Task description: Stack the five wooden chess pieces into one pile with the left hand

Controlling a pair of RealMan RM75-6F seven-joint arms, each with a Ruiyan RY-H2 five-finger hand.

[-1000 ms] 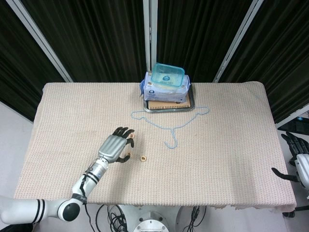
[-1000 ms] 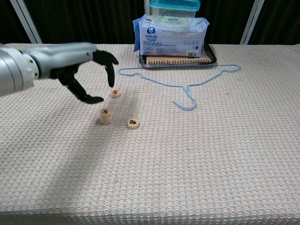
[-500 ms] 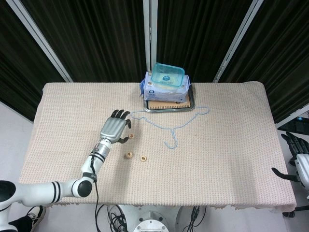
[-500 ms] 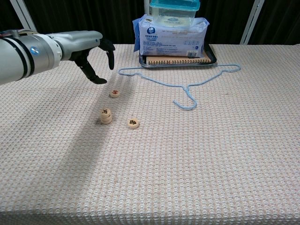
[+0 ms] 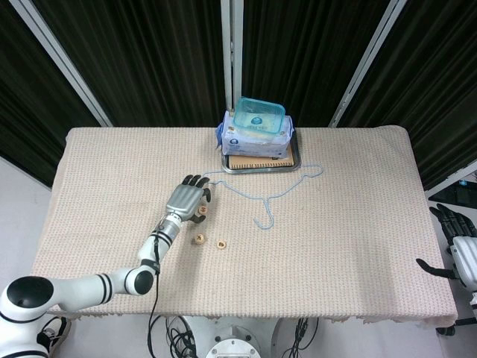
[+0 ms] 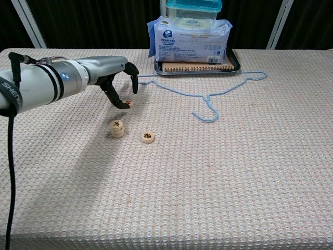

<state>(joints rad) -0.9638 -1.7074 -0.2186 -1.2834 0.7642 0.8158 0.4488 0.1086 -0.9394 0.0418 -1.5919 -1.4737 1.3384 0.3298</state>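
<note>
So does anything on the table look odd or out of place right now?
Only the blue hanger lying flat on the cloth among chess pieces. The small pile stands straight, and the container sits squarely on the packet.

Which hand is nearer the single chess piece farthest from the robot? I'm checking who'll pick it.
Left. The left hand hovers right at that chess piece, fingers reaching down to it; the right hand hangs off the table's far right edge.
</note>
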